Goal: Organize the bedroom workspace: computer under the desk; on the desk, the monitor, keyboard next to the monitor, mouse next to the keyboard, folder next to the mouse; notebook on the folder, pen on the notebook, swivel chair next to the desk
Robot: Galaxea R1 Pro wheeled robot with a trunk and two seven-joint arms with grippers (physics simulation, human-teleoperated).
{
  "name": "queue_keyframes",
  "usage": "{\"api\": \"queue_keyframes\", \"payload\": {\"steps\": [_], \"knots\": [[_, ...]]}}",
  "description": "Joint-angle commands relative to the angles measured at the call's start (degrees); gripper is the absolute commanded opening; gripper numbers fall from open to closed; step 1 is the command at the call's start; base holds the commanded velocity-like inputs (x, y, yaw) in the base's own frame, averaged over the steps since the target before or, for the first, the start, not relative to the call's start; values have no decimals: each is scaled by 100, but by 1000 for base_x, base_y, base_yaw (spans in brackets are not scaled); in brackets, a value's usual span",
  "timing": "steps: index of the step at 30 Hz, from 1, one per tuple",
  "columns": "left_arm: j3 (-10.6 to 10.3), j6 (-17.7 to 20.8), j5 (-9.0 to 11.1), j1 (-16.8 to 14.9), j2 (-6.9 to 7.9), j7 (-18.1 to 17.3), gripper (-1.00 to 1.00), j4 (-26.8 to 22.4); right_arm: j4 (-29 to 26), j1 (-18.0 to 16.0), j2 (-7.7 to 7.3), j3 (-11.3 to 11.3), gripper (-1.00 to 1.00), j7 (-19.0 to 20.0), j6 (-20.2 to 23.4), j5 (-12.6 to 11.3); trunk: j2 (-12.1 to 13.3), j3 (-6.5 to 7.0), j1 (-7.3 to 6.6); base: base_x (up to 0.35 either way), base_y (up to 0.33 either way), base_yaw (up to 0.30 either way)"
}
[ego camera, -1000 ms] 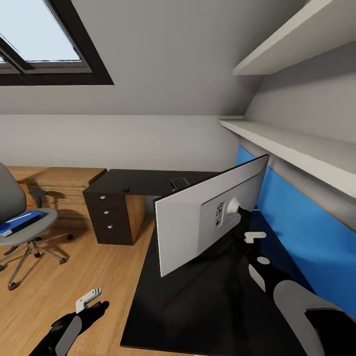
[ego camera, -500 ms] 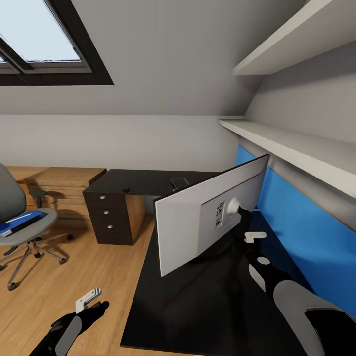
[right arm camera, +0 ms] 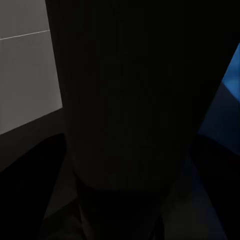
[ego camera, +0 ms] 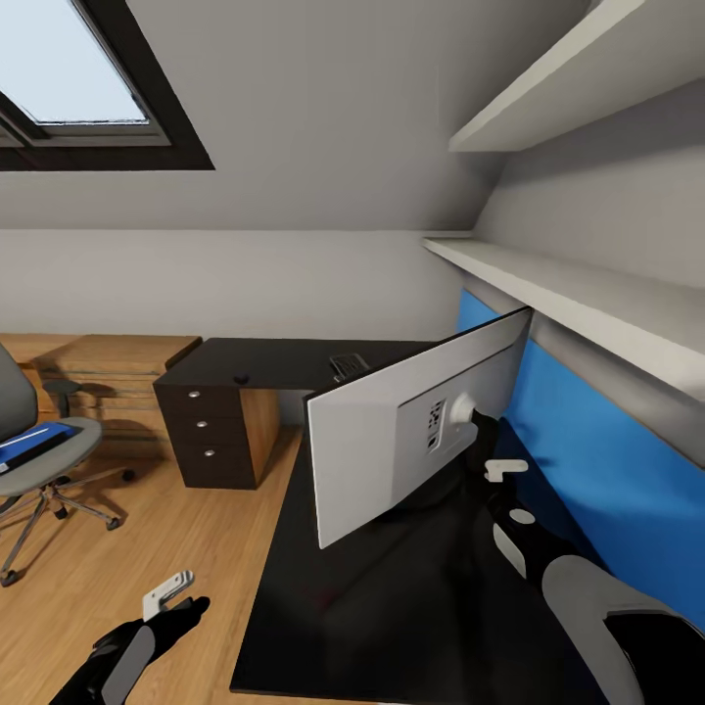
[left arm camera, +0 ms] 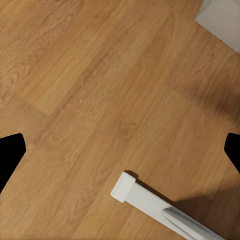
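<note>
The monitor [ego camera: 416,426] stands on the near right stretch of the black desk [ego camera: 392,607], its pale back turned toward the camera and tilted. The right claw [ego camera: 487,458] reaches in behind it at the stand; whether it is clenched on the stand I cannot tell (the right wrist view is almost wholly dark). The left claw [ego camera: 168,594] hangs released over the wood floor [left arm camera: 90,90], near left. On the far wing of the desk lie the keyboard [ego camera: 349,365] and the small black mouse [ego camera: 240,379]. At far left, the blue folder [ego camera: 34,446] rests on the swivel chair [ego camera: 39,460].
</note>
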Motion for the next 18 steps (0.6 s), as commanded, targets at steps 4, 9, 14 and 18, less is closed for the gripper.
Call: {"api": "queue_keyframes", "payload": {"steps": [4,9,14,18], "knots": [[2,32,63,-1,9,36,100,-12,-5,-9,4,27,-100,-13,-14,-20,-5,-6,0,0,0,-1],[4,32,63,-1,11,36,100,-12,-4,-9,0,27,-100,-13,-20,-20,-5,-6,0,95,0,0],[2,36,63,-1,11,27,100,-5,-4,-9,0,27,-100,-13,-20,-20,-5,-6,0,145,0,0],[2,33,65,-1,11,27,100,-4,-4,-9,0,27,-100,-13,-20,-20,-5,-6,0,62,8,0]]}}
